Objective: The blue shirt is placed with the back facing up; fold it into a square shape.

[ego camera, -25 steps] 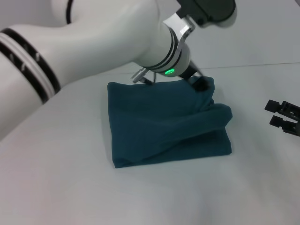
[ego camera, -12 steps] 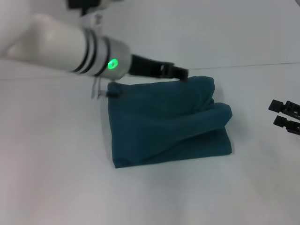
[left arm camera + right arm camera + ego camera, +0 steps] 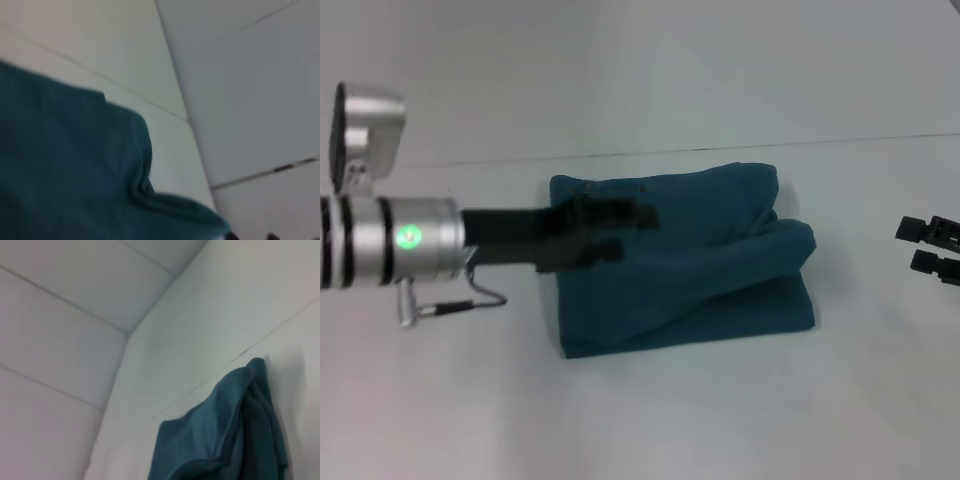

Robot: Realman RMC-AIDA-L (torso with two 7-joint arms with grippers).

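The blue shirt (image 3: 710,280) lies folded into a rough rectangle on the white table, its right side bunched into a raised fold. My left gripper (image 3: 635,232) reaches in from the left and hovers over the shirt's left half, fingers apart and holding nothing. Over the table's right side, my right gripper (image 3: 928,246) stays off the shirt, its two black fingers apart and empty. In the left wrist view the blue shirt (image 3: 65,170) fills the near part. The right wrist view shows a corner of the blue shirt (image 3: 225,435) from the side.
The white table (image 3: 650,420) spreads around the shirt on all sides. A white back wall (image 3: 650,70) meets it along a seam behind the shirt. A thin cable loop (image 3: 455,305) hangs under my left wrist.
My left arm has drawn back from the shirt's far right corner and swung left, now lying level over the shirt's left half. The shirt has kept its shape.
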